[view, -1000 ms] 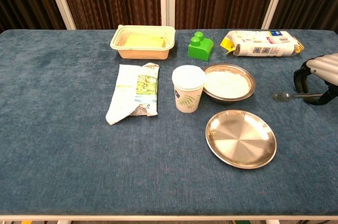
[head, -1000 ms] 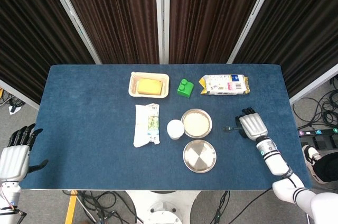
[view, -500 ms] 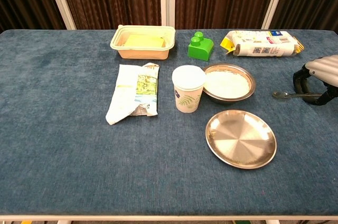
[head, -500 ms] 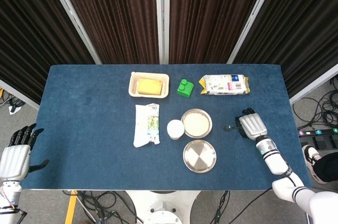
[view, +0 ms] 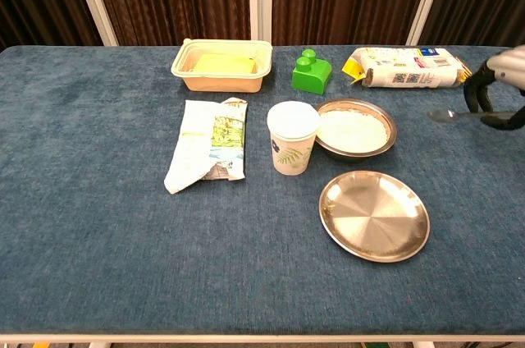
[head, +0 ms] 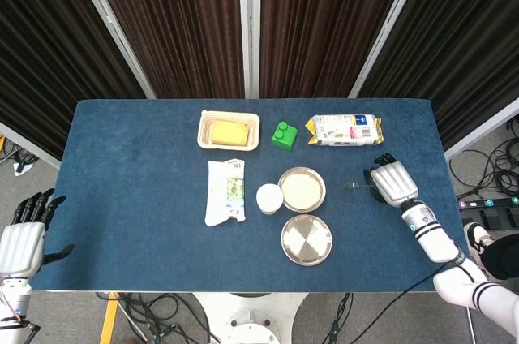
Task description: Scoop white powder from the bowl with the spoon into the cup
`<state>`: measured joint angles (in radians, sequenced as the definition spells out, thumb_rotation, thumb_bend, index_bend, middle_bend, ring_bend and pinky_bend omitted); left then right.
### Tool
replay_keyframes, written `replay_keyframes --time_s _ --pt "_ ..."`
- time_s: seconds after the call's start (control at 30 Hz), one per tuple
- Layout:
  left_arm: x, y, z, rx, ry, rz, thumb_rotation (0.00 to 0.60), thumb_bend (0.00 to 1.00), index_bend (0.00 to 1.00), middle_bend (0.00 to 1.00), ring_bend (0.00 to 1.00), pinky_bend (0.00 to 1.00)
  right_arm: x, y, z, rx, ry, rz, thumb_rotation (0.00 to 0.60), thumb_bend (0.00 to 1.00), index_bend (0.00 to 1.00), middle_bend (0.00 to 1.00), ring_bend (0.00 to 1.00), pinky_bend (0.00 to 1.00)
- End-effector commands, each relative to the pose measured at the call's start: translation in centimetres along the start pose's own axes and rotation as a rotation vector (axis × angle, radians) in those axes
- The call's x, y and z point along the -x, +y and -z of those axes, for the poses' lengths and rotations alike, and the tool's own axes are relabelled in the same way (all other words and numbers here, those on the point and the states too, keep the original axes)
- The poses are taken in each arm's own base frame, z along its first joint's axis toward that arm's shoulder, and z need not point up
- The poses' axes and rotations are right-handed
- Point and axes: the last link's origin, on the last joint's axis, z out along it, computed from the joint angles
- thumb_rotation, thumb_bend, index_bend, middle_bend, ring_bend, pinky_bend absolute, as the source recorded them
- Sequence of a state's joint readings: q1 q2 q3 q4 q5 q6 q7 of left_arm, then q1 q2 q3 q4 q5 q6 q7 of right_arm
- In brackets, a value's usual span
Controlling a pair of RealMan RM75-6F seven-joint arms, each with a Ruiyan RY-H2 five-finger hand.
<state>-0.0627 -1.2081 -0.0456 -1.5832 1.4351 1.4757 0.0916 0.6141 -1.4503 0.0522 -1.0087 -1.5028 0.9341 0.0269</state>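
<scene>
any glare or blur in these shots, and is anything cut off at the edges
Chest view: the empty steel plate throws soft glare, and the right hand holding the spoon is cropped by the right edge. Head view: even light, sharp; the left hand sits at the left edge, and the spoon is tiny.

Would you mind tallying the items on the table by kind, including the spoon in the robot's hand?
Metal dishes: 2, the bowl of powder and the empty plate
Paper cup: 1
Spoon, held by the right hand: 1
Food packets: 2, white packet, bag
Beige tray: 1
Green block: 1
Yellow block, in the tray: 1
Total: 9
</scene>
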Motion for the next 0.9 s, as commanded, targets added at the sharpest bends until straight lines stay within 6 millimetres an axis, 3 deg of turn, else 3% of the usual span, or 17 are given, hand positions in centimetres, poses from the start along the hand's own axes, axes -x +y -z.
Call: replay_keyframes --time_s 0.03,0.23,0.5,0.9 --pt "-0.1 0.0 -0.1 0.001 0.003 0.000 0.600 0.07 0.22 0.18 0.09 0.11 -4.6 -1.3 -1.2 -0.082 -0.002 0.107 0.600 0.33 0.58 0.57 0.24 0.18" --pt "-0.2 0.1 0.1 0.011 0.010 -0.002 0.600 0.07 0.22 0.18 0.09 0.11 -6.9 -5.2 -3.5 -0.181 -0.051 0.229 0.600 0.33 0.59 0.58 0.24 0.18" --pt "-0.2 0.0 -0.1 0.018 0.012 0.002 0.600 0.07 0.22 0.18 0.09 0.11 -6.3 -8.9 -6.3 -0.238 -0.115 0.374 0.600 0.33 0.59 0.58 0.24 0.18" --pt "0.2 -0.2 0.0 0.008 0.008 0.019 0.600 0.07 0.22 0.18 0.09 0.11 -6.1 -12.2 -9.4 -0.243 -0.112 0.523 0.600 0.33 0.60 0.58 0.24 0.18"
